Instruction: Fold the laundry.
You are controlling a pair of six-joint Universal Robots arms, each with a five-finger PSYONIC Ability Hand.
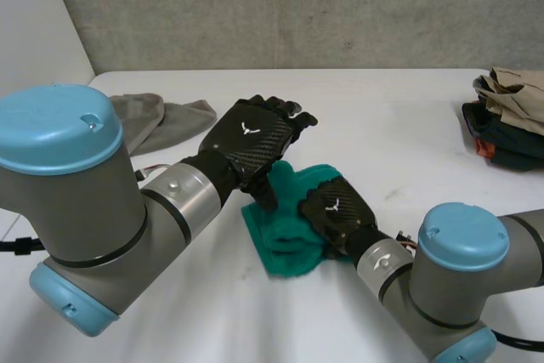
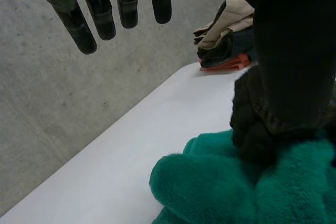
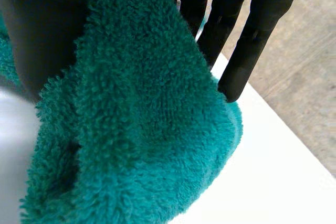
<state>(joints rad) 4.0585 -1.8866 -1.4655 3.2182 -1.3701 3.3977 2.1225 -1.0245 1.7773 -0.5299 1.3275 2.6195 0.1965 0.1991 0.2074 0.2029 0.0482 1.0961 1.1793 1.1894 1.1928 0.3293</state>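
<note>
A fluffy green towel (image 1: 285,244) lies bunched on the white table (image 1: 399,125) near the front middle. My left hand (image 1: 251,138) hovers over the towel's far left part. It is open, its fingers (image 2: 100,9) straight and off the table, and its thumb (image 2: 294,51) points down onto the green towel (image 2: 210,187). My right hand (image 1: 336,210) rests on the towel's right side. In the right wrist view a raised fold of the towel (image 3: 147,129) stands between its thumb (image 3: 42,24) and its fingers (image 3: 247,40), which pinch it.
A grey cloth (image 1: 161,116) lies at the back left of the table. At the back right edge sits a pile of beige, dark and orange clothes (image 1: 510,121), which the left wrist view shows beyond the towel (image 2: 226,40). A concrete wall rises behind the table.
</note>
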